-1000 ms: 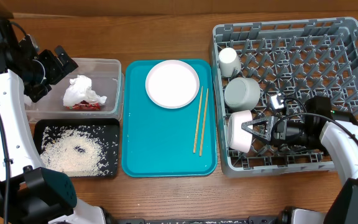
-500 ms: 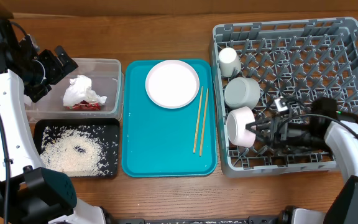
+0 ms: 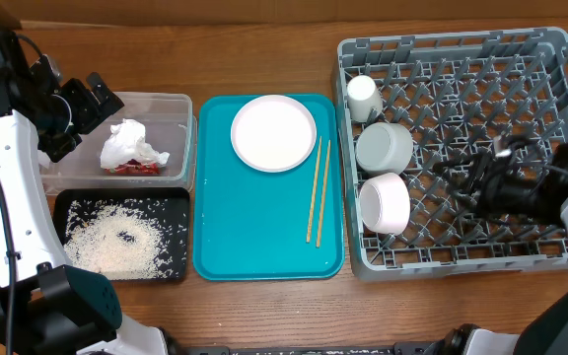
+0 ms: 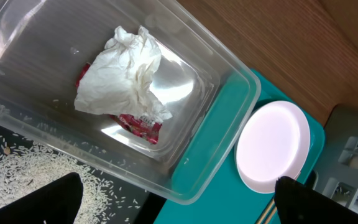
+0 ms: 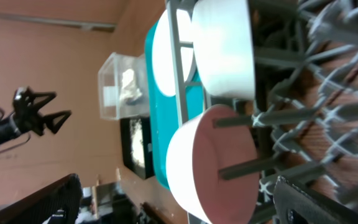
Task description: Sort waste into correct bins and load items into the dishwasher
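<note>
Right gripper [image 3: 469,179] jaws spread wide, empty, right of the bowl [image 3: 384,203], which lies on its side in the near-left part of the dish rack [image 3: 442,42], not touching it. Left gripper [image 3: 95,99] likewise wide and empty at the far-left edge of the clear tub [image 3: 180,104], which holds napkin [image 3: 126,144] and sauce packet [image 3: 138,168]. On the teal tray [image 3: 264,227]: plate [image 3: 273,132] and chopsticks [image 3: 318,189].
</note>
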Action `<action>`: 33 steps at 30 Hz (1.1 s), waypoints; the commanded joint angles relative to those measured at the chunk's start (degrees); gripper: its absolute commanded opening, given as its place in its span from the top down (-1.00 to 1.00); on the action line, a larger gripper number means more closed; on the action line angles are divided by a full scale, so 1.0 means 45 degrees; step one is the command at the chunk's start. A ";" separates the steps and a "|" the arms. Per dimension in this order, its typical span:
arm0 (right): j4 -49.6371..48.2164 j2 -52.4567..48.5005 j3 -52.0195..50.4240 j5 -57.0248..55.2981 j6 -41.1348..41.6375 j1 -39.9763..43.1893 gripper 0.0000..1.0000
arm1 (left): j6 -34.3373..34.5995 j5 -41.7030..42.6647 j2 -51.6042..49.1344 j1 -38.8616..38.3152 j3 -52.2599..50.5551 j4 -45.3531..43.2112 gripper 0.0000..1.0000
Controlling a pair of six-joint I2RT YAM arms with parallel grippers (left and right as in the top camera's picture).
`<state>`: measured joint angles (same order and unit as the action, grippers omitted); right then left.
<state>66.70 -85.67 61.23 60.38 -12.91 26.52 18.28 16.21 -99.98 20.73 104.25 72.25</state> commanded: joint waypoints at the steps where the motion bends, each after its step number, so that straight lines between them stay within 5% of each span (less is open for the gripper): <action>1: 0.0466 0.0049 0.1613 -0.1651 0.1326 -0.0243 -0.99 | 0.0126 -0.0073 0.0165 -0.0039 0.0223 -0.0015 -1.00; 10: 0.1433 0.0325 0.4697 -0.4784 0.2317 -0.3944 -0.99 | 0.0126 -0.0068 0.0165 -0.0039 0.0223 -0.0019 -1.00; 21: 0.2419 0.0189 0.4274 -0.9471 0.3929 -0.9107 -0.99 | 0.0126 -0.0068 0.0165 -0.0039 0.0223 -0.0019 -1.00; 33: 0.1049 0.0170 0.3011 -0.8174 0.4682 -1.0321 -1.00 | 0.0126 -0.0068 0.0165 -0.0039 0.0223 -0.0019 -1.00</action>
<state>72.58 -85.45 75.48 20.38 6.96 -19.09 18.28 16.21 -99.98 20.73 104.25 72.25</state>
